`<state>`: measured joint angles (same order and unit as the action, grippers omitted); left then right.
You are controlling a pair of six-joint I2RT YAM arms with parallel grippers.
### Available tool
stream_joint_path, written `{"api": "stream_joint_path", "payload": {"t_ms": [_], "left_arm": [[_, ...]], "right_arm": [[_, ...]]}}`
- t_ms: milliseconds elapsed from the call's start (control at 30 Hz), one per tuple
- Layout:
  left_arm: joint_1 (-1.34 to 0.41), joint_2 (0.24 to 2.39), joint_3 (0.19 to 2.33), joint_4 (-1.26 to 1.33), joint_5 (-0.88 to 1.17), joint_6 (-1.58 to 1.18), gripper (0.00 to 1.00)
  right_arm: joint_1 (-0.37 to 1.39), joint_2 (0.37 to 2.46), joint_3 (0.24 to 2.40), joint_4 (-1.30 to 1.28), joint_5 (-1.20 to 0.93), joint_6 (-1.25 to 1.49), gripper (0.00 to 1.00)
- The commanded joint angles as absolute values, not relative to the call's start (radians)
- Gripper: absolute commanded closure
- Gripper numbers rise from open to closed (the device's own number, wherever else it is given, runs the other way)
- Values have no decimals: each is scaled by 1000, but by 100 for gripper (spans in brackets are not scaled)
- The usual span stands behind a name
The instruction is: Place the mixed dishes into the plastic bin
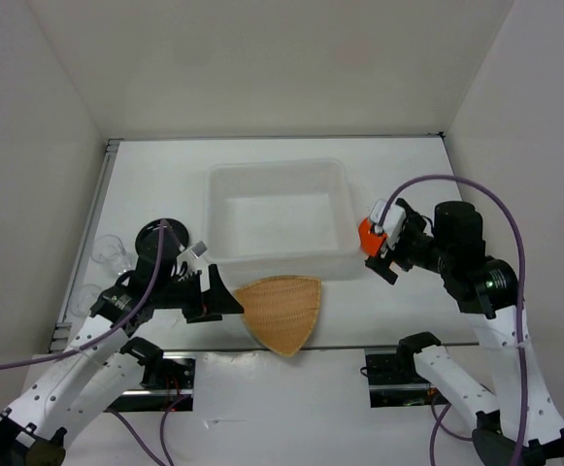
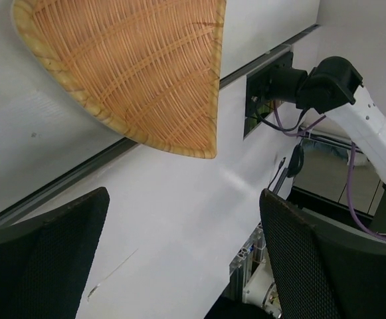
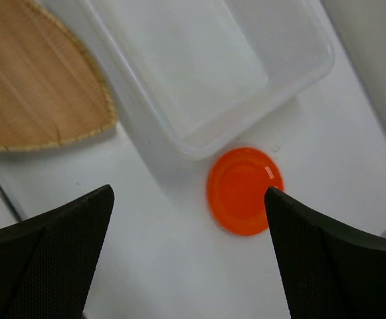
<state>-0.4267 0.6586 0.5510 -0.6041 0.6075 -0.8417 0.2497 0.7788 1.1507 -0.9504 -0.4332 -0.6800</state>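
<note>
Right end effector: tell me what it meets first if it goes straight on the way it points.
Probably the orange plate, lying flat on the table beside the bin; depth is unclear.

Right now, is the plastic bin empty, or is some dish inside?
Empty: the plastic bin shows a bare floor; the woven dish and orange plate lie outside it.
</note>
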Motion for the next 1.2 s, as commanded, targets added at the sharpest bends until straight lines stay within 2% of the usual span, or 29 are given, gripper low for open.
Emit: {"api": "stream_joint_path", "payload": {"t_ms": [0,133,167,233,367,467,567,733,767,867,1000,1167], "left_arm": [[-436,653,538,-577,618,-828,0],[-436,609,538,-612,560,-853,0],[-436,594,538,-621,525,-868,0],[-436,546,551,-621,525,-917,0],[-457,509,526,-574,548,-995,0],[-500,509,496,-525,592,-1034,0],[-563,547,407,-352,658,-1151,0],[-713,739,442,-278,552,-1190,0],[-765,827,465,-278,534,-1190,0],[-807,905,528,-264,477,-1201,0],[-830,888,416,-152,477,-1339,0],[-851,659,269,-104,368,-1573,0]], "right_arm": [[258,694,1082,-1008,-531,-1137,2],[258,435,823,-916,-642,-1444,2],[258,314,780,-916,-672,-1512,2],[258,208,681,-1001,-739,-1683,2],[258,43,615,-1052,-781,-1726,2],[258,43,591,-932,-740,-1606,2],[258,96,569,-739,-636,-1452,2],[258,283,615,-548,-454,-1235,2],[258,322,664,-534,-399,-1133,2],[258,481,789,-552,-328,-947,2],[258,548,844,-578,-256,-823,2],[258,460,821,-566,-247,-811,2]]}}
